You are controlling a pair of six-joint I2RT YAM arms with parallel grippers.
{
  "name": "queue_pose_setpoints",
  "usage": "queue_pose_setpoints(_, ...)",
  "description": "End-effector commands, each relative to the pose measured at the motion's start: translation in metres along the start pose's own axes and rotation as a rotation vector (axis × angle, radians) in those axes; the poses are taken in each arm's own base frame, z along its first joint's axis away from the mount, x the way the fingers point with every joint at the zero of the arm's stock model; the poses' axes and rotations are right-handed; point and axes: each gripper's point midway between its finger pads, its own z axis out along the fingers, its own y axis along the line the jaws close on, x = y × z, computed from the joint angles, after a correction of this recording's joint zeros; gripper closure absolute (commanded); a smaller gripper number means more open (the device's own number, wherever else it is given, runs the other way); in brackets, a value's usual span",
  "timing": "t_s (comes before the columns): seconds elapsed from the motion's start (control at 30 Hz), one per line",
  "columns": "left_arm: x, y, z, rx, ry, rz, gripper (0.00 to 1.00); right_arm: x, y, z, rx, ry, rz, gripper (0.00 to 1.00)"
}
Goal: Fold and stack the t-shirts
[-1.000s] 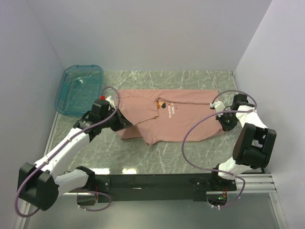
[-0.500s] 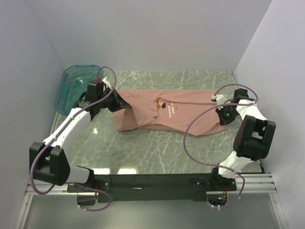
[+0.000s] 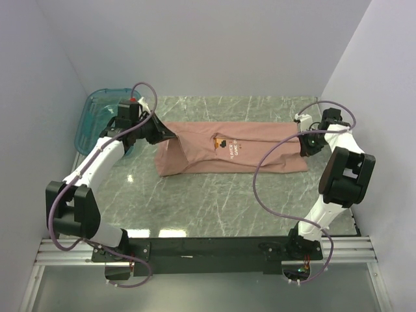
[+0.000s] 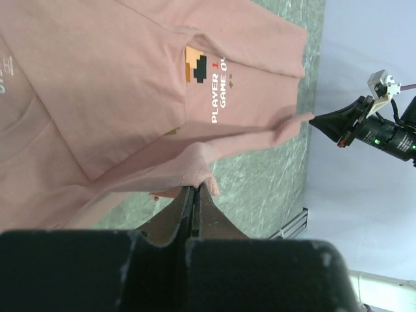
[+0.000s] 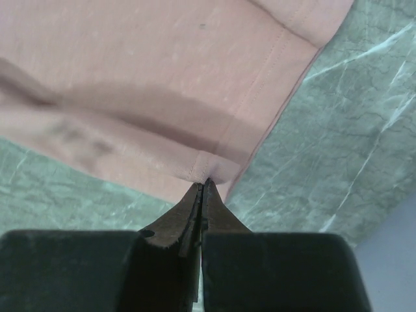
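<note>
Clenched on the near hem of the shirt [image 3: 227, 156], the left gripper [image 4: 195, 188] and right gripper [image 5: 203, 184] now carry it farther back, leaving the shirt mid-table [image 3: 214, 195], nearly folded lengthwise.

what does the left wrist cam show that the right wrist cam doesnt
Only the left wrist view: the chest print and the right gripper pinching the shirt's far corner. Only the right wrist view: the stitched hem seam, close up. Both: the pink t-shirt on the marble table, and that camera's own fingers shut on a fabric edge, as with the left gripper.
</note>
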Motion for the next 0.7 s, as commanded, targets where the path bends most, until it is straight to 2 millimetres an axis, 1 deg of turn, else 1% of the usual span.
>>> queue_pose_setpoints(0.0, -0.021, -0.02, -0.003, 0.065, -0.037, 0.065, 1.0, -0.013, -0.009, 0.001, 0.021, -0.038, 0.065, 1.0)
queue_pose_setpoints(0.17, -0.025, -0.02, 0.005, 0.069, -0.018, 0.071, 0.99, -0.011, -0.017, 0.007, 0.048, -0.032, 0.126, 1.0)
queue_pose_setpoints(0.4, -0.033, -0.023, 0.009, 0.075, -0.019, 0.086, 1.0, -0.009, -0.025, 0.006, 0.067, -0.06, 0.207, 1.0)
queue_pose_setpoints(0.67, -0.043, -0.016, 0.014, 0.057, -0.025, 0.076, 1.0, -0.003, -0.032, 0.009, 0.08, -0.066, 0.26, 1.0)
